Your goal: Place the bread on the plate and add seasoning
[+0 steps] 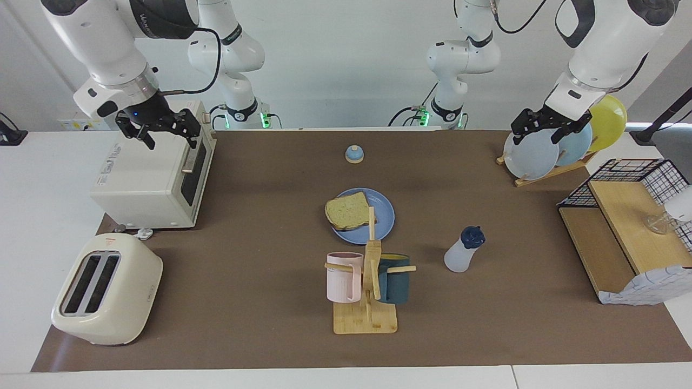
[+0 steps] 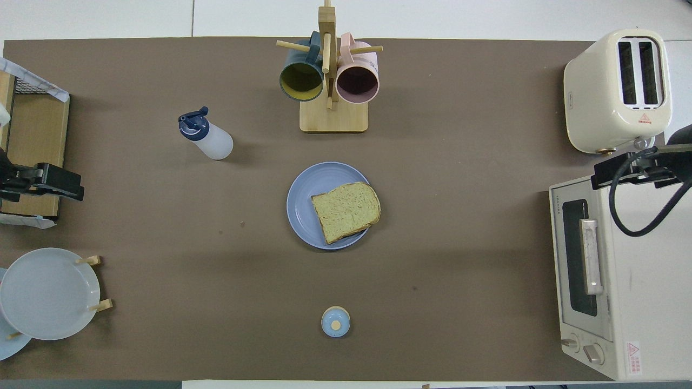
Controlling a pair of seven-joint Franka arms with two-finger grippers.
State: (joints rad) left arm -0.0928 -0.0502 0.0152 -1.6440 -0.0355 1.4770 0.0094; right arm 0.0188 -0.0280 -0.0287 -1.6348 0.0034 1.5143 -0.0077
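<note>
The bread (image 1: 347, 210) lies flat on the blue plate (image 1: 381, 224) at the middle of the table, and its edge slightly overhangs the rim toward the right arm's end; both also show in the overhead view, the bread (image 2: 346, 210) on the plate (image 2: 303, 202). The seasoning bottle (image 1: 464, 249) stands on the table with its cap on, farther from the robots than the plate and toward the left arm's end (image 2: 208, 138). My left gripper (image 1: 546, 129) hangs open and empty over its end of the table. My right gripper (image 1: 165, 132) hangs open and empty over the toaster oven.
A wooden mug rack (image 1: 365, 313) with a pink and a dark blue mug stands farther from the robots than the plate. A small blue bell (image 1: 354, 154) sits nearer to them. A toaster (image 1: 105, 289), a toaster oven (image 1: 154, 178), a plate rack (image 1: 540, 156) and a wire shelf (image 1: 627, 227) line the table's ends.
</note>
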